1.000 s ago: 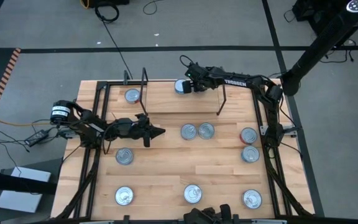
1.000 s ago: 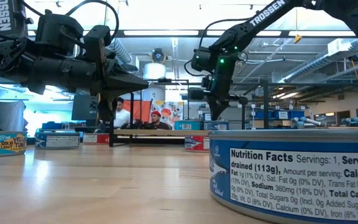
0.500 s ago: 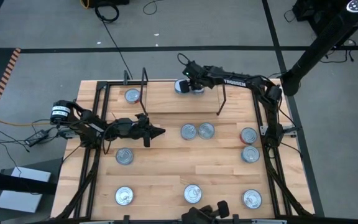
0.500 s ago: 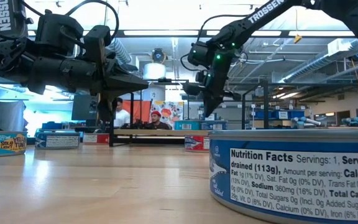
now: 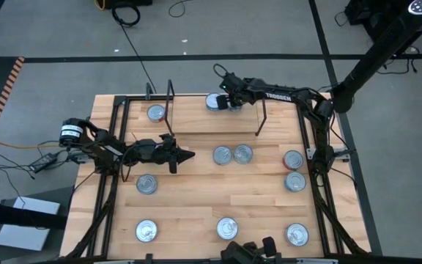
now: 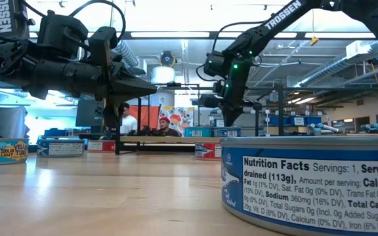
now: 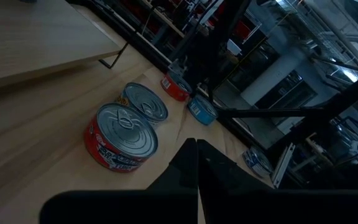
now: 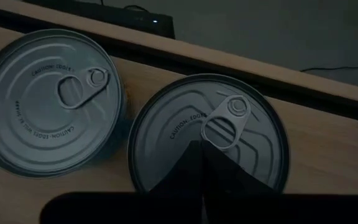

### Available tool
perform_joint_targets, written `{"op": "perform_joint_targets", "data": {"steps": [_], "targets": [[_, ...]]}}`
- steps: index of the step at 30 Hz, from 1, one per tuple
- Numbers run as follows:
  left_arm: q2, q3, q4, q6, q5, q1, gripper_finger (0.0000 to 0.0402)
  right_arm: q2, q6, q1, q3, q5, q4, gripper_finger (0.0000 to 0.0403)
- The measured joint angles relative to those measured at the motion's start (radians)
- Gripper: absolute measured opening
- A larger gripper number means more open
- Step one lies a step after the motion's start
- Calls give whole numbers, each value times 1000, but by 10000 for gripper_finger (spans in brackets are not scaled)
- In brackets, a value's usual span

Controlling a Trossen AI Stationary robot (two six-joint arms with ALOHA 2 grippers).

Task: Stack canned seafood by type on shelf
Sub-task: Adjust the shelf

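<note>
The right end effector (image 5: 229, 101), fingers pressed together and holding nothing, hovers over two tins (image 8: 207, 137) lying side by side on the shelf (image 5: 196, 117) toward twelve o'clock. The left end effector (image 5: 189, 155), likewise closed and empty, hangs over the table (image 5: 196, 205) toward nine o'clock. A red tin (image 7: 122, 137) and another tin (image 5: 242, 153) sit together mid-table, with more tins scattered toward three and six o'clock.

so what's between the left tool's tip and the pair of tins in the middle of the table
Nothing: in the high view the stretch of tabletop from the shut left tool to the nearer tin of the pair is bare wood. The left wrist view shows the same.
</note>
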Motion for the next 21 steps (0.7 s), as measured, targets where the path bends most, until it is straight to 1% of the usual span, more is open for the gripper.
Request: {"op": "perform_joint_targets", "data": {"steps": [21], "targets": [[0,0,0,-1,0,0,0,0,28,-10,-1,37,-64,5]]}}
